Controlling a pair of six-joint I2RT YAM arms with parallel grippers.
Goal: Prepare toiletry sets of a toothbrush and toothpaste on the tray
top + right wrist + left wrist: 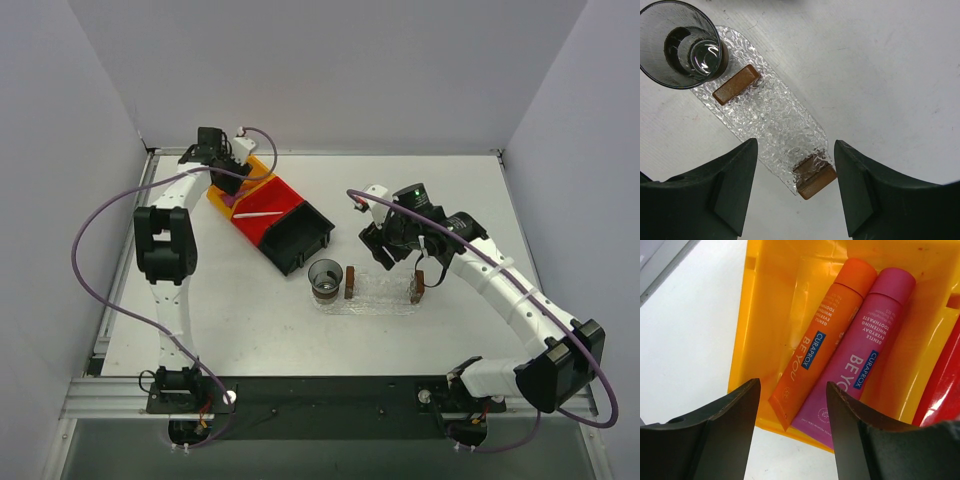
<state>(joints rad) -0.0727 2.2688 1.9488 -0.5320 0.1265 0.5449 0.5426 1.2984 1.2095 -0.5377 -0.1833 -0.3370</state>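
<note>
Toothpaste is the matter in hand: an orange tube (822, 335) and a magenta-pink tube (865, 350) lie side by side, touching, caps towards one o'clock in the left wrist view, in the yellow-orange bin (775, 290) at ten o'clock on the table (240, 320). The left gripper (792, 430) hovers over their crimped ends, fingers spread and nothing between them, so I judge the step to be the reach for a tube. The next move calls for a descent that straddles one tube alone, probably the orange, without nipping its neighbour or the bin wall. At four o'clock of that bin the red bin (272, 228) holds the toothbrush (258, 214), a thin white stick lying across it. The black bin (300, 238), next along at four o'clock, shows nothing inside. Further right a glass (326, 277) stands at the nine o'clock end of the tray (385, 298), which bears two brown blocks (350, 282) but no toothbrush or toothpaste yet. The right gripper (795, 190) hangs above the tray, jaws apart and empty.
</note>
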